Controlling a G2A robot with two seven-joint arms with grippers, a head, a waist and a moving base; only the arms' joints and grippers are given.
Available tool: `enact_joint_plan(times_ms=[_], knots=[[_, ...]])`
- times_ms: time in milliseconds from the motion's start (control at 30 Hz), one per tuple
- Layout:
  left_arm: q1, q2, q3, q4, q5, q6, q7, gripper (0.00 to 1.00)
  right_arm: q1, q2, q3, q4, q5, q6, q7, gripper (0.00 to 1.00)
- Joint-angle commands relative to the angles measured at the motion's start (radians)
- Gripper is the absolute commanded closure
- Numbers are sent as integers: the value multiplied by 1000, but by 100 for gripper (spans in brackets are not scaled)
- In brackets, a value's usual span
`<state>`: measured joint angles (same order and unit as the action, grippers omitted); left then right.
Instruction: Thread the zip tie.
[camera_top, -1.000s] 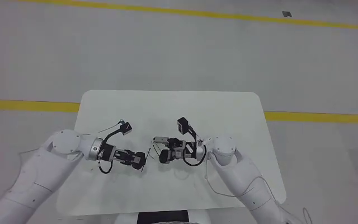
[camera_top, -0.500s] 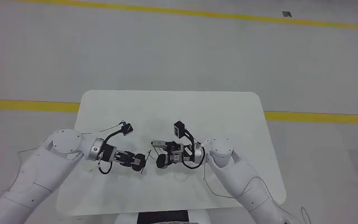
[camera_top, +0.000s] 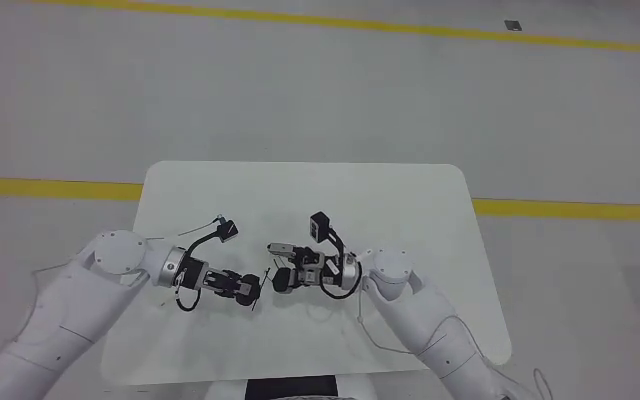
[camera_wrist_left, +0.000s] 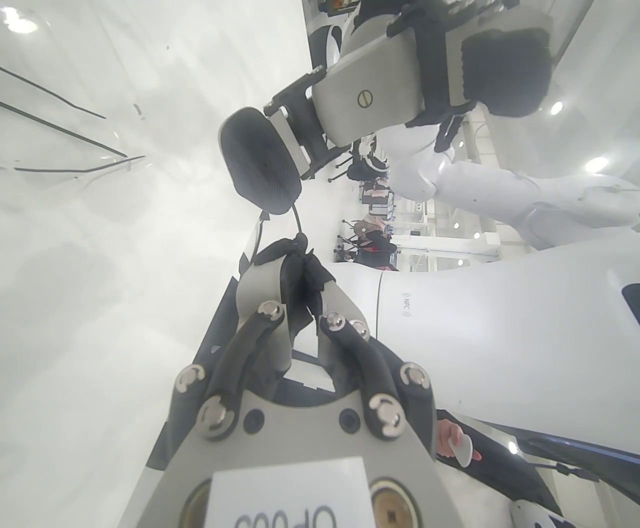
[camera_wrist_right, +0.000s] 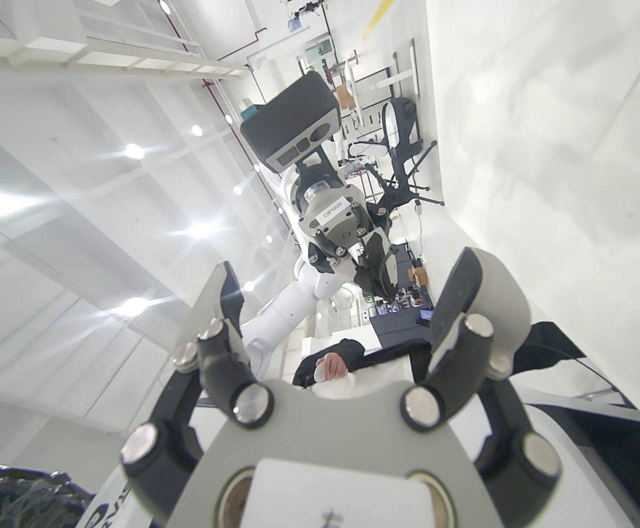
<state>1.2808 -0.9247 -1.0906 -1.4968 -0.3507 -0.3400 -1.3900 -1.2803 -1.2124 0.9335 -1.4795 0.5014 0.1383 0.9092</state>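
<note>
My left gripper (camera_wrist_left: 296, 252) is shut on a thin black zip tie (camera_wrist_left: 296, 220), whose short free end sticks out past the fingertips. In the top view the left gripper (camera_top: 251, 290) sits over the table's front middle, with the zip tie (camera_top: 266, 274) a fine dark line just beyond it. My right gripper (camera_top: 279, 279) faces it from the other side, open, a few centimetres away. One of its black pads (camera_wrist_left: 260, 160) hangs just beyond the tie's end. In the right wrist view the right gripper (camera_wrist_right: 345, 285) stands wide open with the left gripper (camera_wrist_right: 372, 272) framed between its fingers.
Several loose black zip ties (camera_wrist_left: 65, 135) lie on the white table (camera_top: 400, 200) off to one side of my left gripper. The table's far half and right side are bare. Its front edge (camera_top: 300, 375) is close to both arms.
My right gripper has moved left, closing much of the gap to the left gripper. The left gripper has shifted only slightly and still holds the zip tie.
</note>
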Motion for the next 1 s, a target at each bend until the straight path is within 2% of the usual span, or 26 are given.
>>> enact_joint_plan(times_ms=[0, 100, 167, 200, 233, 267, 333, 400, 700, 967], knots=[[0, 0, 0, 0, 0, 0, 0, 100, 5, -2, -5, 11, 6, -6, -9, 0], [0, 0, 0, 0, 0, 0, 0, 100, 11, -6, -11, 31, 21, -17, -11, 0], [0, 0, 0, 0, 0, 0, 0, 100, 15, -8, -17, 45, 27, -22, -6, 19], [0, 0, 0, 0, 0, 0, 0, 100, 16, -9, -19, 51, 33, -24, -2, 25], [0, 0, 0, 0, 0, 0, 0, 100, 17, -10, -21, 57, 38, -26, 0, 36], [0, 0, 0, 0, 0, 0, 0, 100, 18, -11, -24, 64, 40, -31, 2, 38], [0, 0, 0, 0, 0, 0, 0, 100, 18, -12, -27, 74, 44, -36, 4, 51], [0, 0, 0, 0, 0, 0, 0, 100, 18, -12, -29, 83, 47, -43, 5, 55], [0, 0, 0, 0, 0, 0, 0, 100, 13, -13, -34, 86, 50, -56, 5, 58], [0, 0, 0, 0, 0, 0, 0, 100, 5, -12, -34, 76, 41, -69, -5, 66]])
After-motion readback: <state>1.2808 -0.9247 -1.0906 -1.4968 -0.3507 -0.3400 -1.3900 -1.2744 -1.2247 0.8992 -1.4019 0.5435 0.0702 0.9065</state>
